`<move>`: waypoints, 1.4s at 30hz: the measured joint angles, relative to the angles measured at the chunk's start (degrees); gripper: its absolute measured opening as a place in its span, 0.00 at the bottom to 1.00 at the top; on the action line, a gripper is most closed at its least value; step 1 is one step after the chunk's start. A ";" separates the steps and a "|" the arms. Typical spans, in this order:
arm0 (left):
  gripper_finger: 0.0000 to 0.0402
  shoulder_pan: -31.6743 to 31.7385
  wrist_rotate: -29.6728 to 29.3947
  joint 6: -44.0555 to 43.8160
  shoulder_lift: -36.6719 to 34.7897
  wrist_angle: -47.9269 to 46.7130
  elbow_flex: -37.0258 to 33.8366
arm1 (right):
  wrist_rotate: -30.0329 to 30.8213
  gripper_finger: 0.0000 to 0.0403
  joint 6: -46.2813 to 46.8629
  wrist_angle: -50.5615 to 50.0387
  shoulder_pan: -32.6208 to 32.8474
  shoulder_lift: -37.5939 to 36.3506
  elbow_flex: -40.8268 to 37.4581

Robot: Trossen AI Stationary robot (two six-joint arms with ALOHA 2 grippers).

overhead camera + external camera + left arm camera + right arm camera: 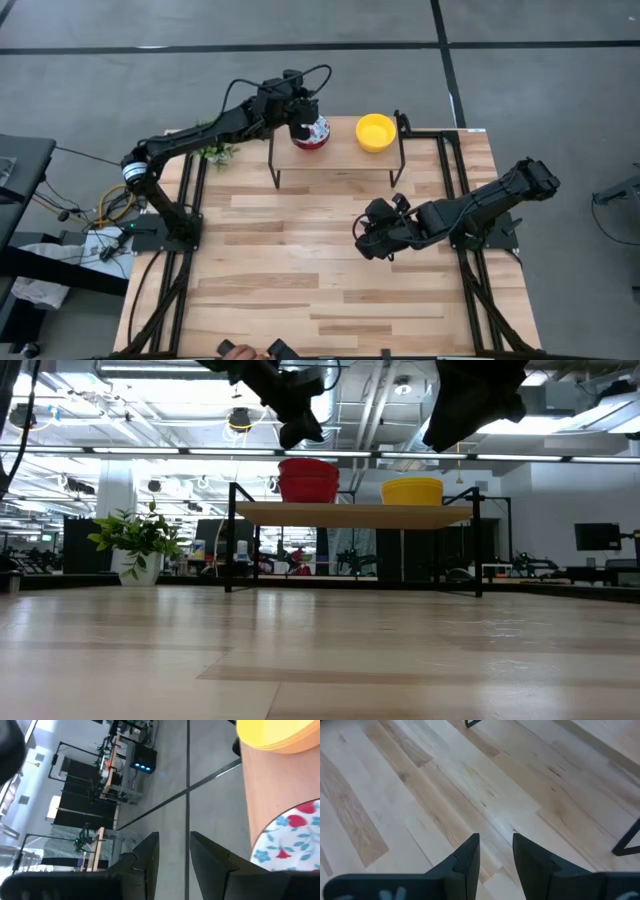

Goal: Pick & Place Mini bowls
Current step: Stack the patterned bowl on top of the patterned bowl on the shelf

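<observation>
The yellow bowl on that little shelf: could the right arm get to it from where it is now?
Probably yes. The yellow bowl sits uncovered on the shelf, and the right gripper hovers over bare table with nothing between.

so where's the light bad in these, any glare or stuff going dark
Low view: bright ceiling lights behind leave both arms as dark silhouettes above the shelf. High view: even light, yellow bowl clear. Left wrist view: the floral bowl is close and soft. Right wrist view: mild sheen on the table.
</observation>
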 joint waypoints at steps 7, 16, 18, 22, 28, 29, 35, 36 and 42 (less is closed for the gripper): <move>0.27 1.14 2.46 -0.38 -0.12 1.05 -0.75 | -0.16 0.27 0.00 -0.04 -0.68 -0.01 0.00; 0.27 1.12 3.10 0.17 -0.10 5.12 -6.35 | -1.67 0.27 -1.50 -0.09 -1.57 -0.02 0.00; 0.27 1.12 3.11 0.15 -0.10 5.35 -6.47 | -1.81 0.27 -1.65 -0.11 -1.84 -0.02 0.00; 0.27 0.94 3.12 0.47 -0.12 5.99 -6.47 | -2.59 0.27 -2.49 -0.09 -2.17 -0.02 0.00; 0.27 0.37 2.86 1.73 -0.15 6.98 -6.47 | -2.93 0.27 -3.00 0.02 -2.25 -0.02 0.00; 0.27 0.20 2.86 1.94 -0.15 7.05 -6.47 | -2.93 0.27 -3.69 0.27 -2.25 -0.02 0.00; 0.27 -0.21 2.76 3.09 -0.15 7.83 -6.47 | -2.93 0.27 -6.41 0.64 -2.54 -0.04 0.00; 0.27 -0.23 2.71 3.17 -0.15 8.01 -6.47 | -2.91 0.27 -7.11 0.87 -2.51 -0.04 0.00; 0.27 -0.19 2.04 3.19 -0.55 8.29 -6.47 | -0.83 0.27 -9.16 2.34 -2.51 -0.04 0.00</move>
